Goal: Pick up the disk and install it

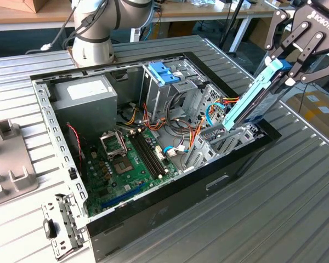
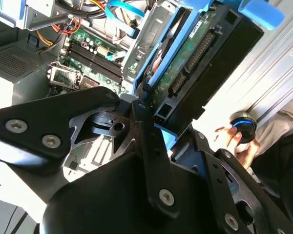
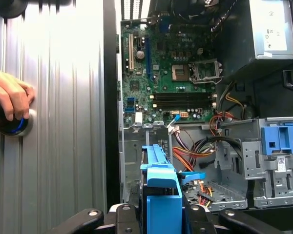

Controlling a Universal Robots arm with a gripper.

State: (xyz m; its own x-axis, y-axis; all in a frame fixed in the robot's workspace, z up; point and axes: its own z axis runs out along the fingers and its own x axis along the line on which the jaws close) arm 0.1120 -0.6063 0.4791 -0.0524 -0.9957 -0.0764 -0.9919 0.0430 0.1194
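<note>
End effector [image 1: 285,69] grips flat blue-framed disk [image 1: 251,104].

Cable tangle [image 1: 191,129] crowds bay [image 1: 215,143] under disk [image 1: 251,104]; motherboard [image 1: 126,164] unobstructed.

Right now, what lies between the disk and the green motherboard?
A tangle of orange, black and blue cables lies between the disk and the motherboard, as the exterior view shows.
</note>
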